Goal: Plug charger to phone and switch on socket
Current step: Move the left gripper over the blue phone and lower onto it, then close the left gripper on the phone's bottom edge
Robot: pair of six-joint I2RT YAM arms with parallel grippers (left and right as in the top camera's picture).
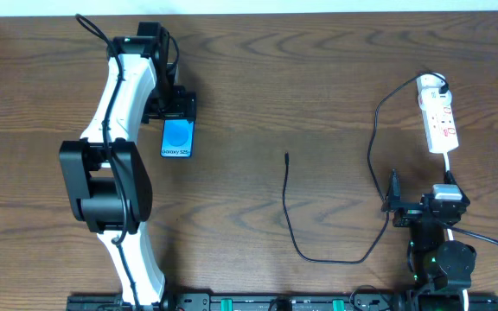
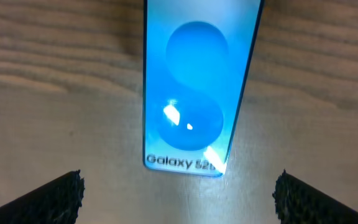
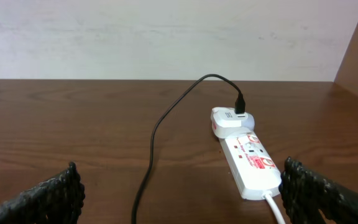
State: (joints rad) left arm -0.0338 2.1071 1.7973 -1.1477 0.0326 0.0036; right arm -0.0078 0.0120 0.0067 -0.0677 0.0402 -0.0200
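The phone [image 1: 177, 138] lies flat at the left with its blue screen up; the left wrist view shows it close, with "Galaxy S25" text [image 2: 194, 93]. My left gripper [image 1: 178, 112] hovers over the phone's far end, open and empty [image 2: 179, 183]. The white socket strip [image 1: 437, 117] lies at the far right [image 3: 248, 158]. The charger cable [image 1: 290, 225] runs from a white adapter [image 3: 229, 119] in the strip and loops across the table. Its plug tip [image 1: 286, 157] lies free at mid-table. My right gripper [image 1: 422, 206] is open, just in front of the strip [image 3: 179, 177].
The strip's white lead [image 1: 450, 164] runs toward my right arm's base. The left arm [image 1: 115, 130] spans the table's left side. A pale wall [image 3: 166, 37] stands behind the table's far edge.
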